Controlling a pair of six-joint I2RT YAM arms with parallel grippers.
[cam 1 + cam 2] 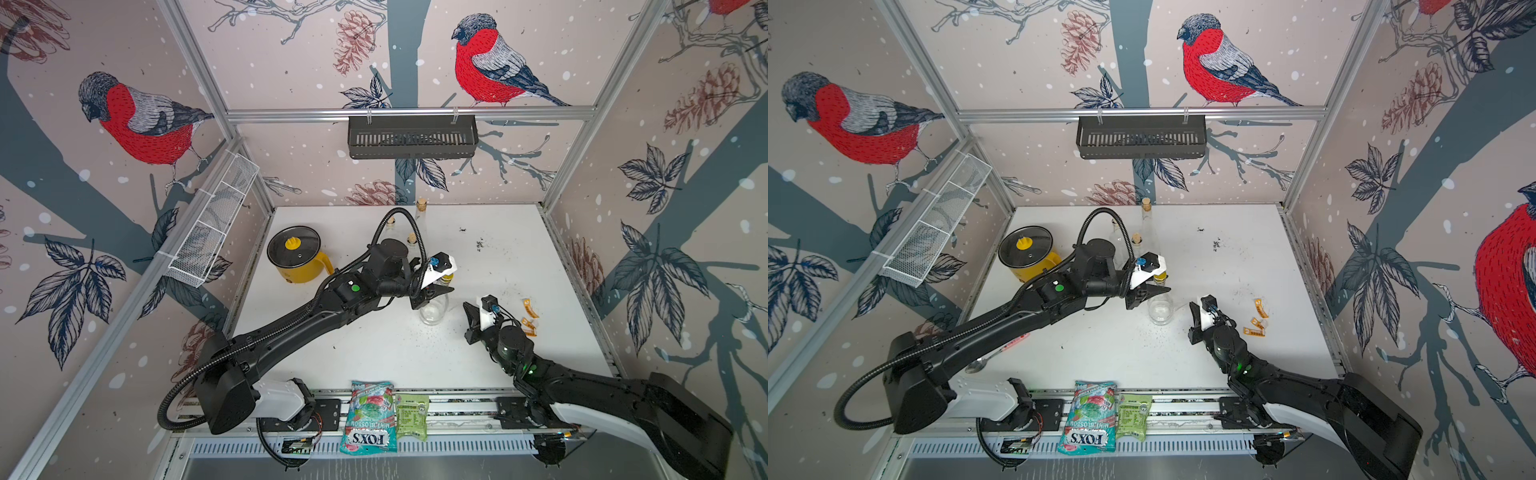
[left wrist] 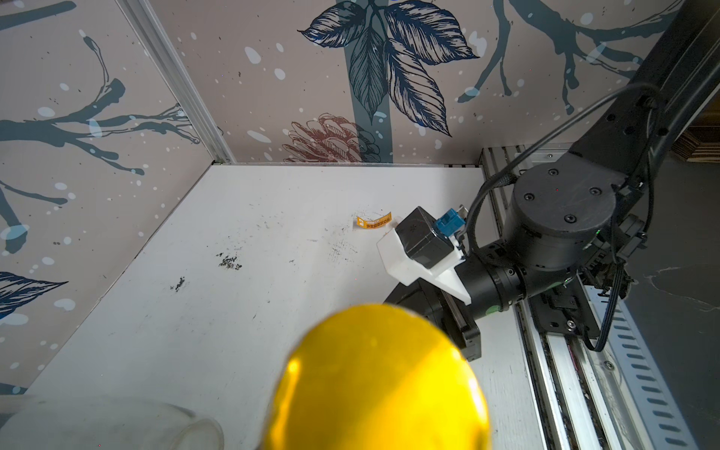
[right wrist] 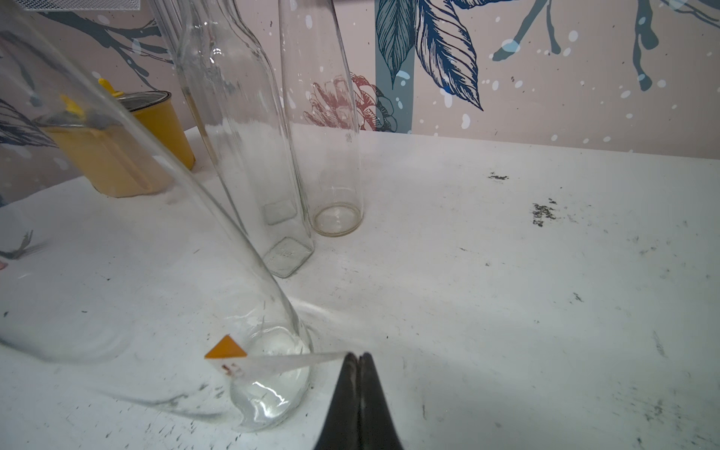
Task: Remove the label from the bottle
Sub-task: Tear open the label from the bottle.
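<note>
The bottle [image 1: 434, 311] is clear, smooth glass, round with a thick base and a glossy yellow cap [image 1: 446, 276]. It stands near the middle of the white table [image 1: 374, 345], a matte sheet scuffed and flecked with black specks. In the right wrist view it leans toward the camera, base [image 3: 269, 389] low at the table. The label [image 3: 280, 360] is a thin, translucent strip with a folded orange corner, drawn taut across the front of the base. Whether its far end is stuck to the glass cannot be told. Curled orange scraps [image 1: 528, 309] lie on the table just beside the right arm. Behind the bottle are slim, corked glass bottles [image 3: 335, 156] and a yellow pot [image 1: 297, 259] with a glass lid. The left gripper [image 1: 432, 291] reaches in level from the left, its fingers clamped on the bottle's neck under the cap. The right gripper [image 3: 358, 356] comes in low from the front right, its black tapered fingers pressed together on the near end of the label.
</note>
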